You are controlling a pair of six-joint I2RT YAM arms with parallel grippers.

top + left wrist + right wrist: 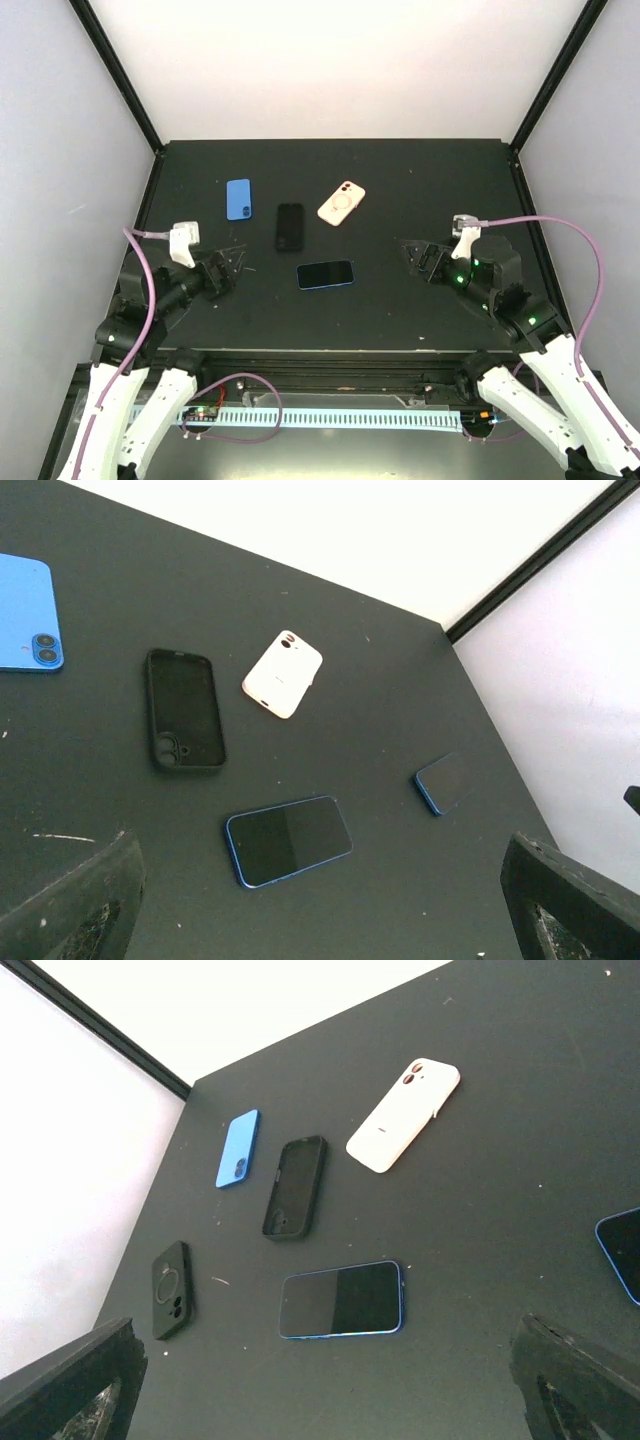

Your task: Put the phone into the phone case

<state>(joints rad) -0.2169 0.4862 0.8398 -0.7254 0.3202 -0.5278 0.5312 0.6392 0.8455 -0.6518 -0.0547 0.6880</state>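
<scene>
black table [430, 190] | phone case [341, 203] | face-up phone [325, 274] | black case [289, 227] | blue phone [238, 199]

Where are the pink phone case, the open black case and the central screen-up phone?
pink phone case [341, 203], top external view, centre of its back.
open black case [185, 710], left wrist view, inner floor.
central screen-up phone [325, 274], top external view, middle of screen.

The phone case [341, 204] looks matt, the phone [325, 274] glossy.
</scene>
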